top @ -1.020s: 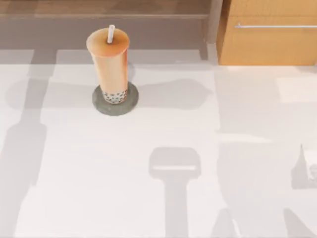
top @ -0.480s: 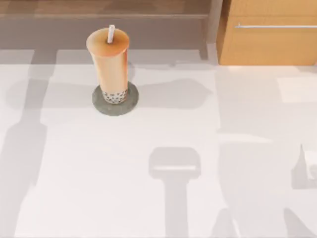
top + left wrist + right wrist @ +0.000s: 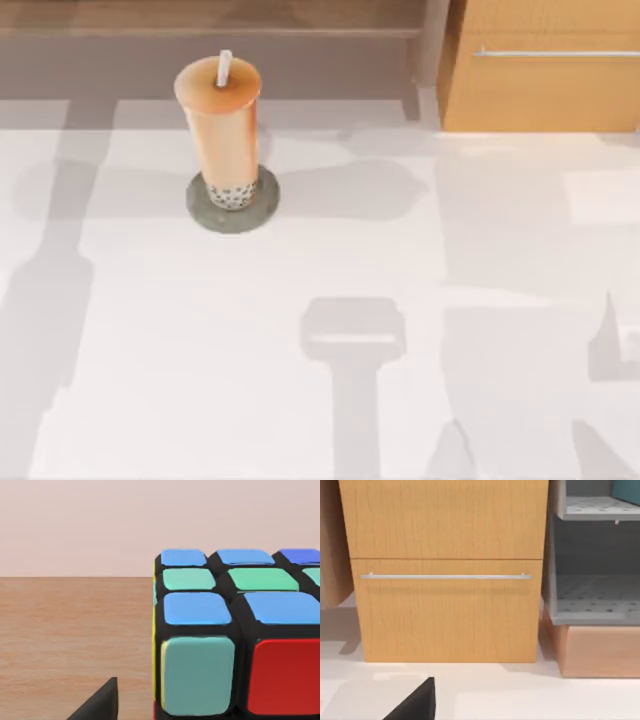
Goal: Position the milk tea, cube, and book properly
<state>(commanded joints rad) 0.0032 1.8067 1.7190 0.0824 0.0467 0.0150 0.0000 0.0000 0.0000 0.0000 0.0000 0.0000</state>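
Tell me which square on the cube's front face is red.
On the cube in the left wrist view, it's the bottom-row square beside the pale teal corner one; the squares above are blue and green.

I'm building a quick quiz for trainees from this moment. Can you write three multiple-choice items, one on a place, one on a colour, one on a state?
1. Where does the milk tea stand?
A. on the grey disc
B. inside the drawer
C. on a book

2. What colour is the cup's lid?
A. blue
B. orange
C. black

3. How is the wooden cabinet's drawer, the one with the metal handle?
A. pulled fully out
B. missing
C. closed

Answers: 1 A, its pearl-filled base sits within the disc; 2 B, the top view shows an orange lid around the white straw; 3 C, its front lies flush with the panel above.
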